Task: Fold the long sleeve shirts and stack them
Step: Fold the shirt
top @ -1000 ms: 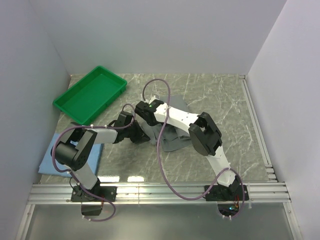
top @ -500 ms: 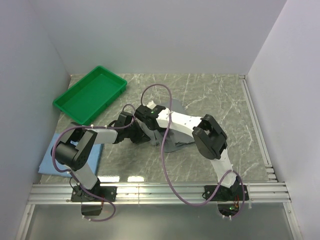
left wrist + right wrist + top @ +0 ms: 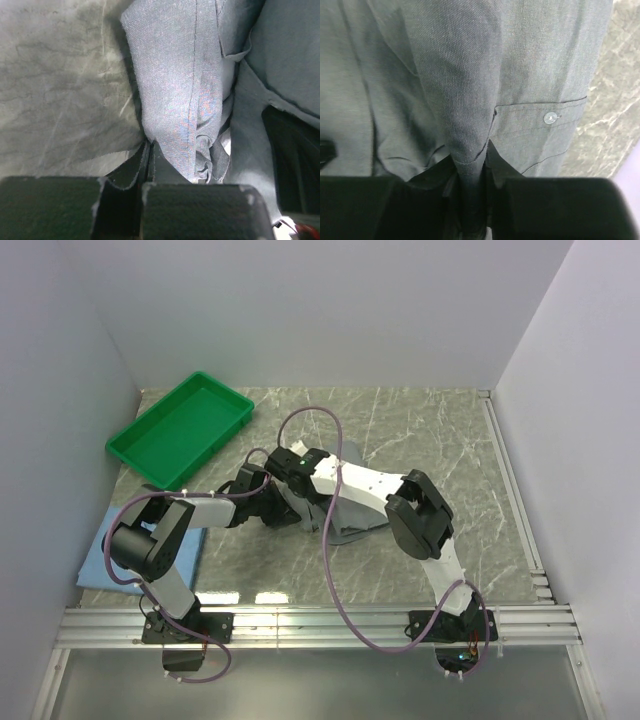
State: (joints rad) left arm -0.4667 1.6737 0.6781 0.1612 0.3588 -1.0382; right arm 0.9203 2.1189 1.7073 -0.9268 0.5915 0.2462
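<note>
My left gripper [image 3: 150,150] is clenched on a bunched edge of the plain grey button-up cloth shirt [image 3: 175,75]. The cloth rises from my jaws as a thick seamed fold. My right gripper [image 3: 470,167] grasps a narrow ridge of the same shirt, drawn up taut into the gap between its fingers. Just to one side of that ridge lies the chest pocket with its small pale button [image 3: 549,118].

From above, both wrists meet at the shirt's left end. The rest of the grey cloth trails away to the right under my right forearm, so its long axis runs roughly left to right across the marbled table [image 3: 450,440].

The flat light blue cloth shirt [image 3: 95,558] lies well apart, at the near left corner beside my left arm's base, with the green plastic tray [image 3: 205,450] behind it. I judge that stacking means carrying the grey one leftward and toward me. My left arm is the nearer one for that.
</note>
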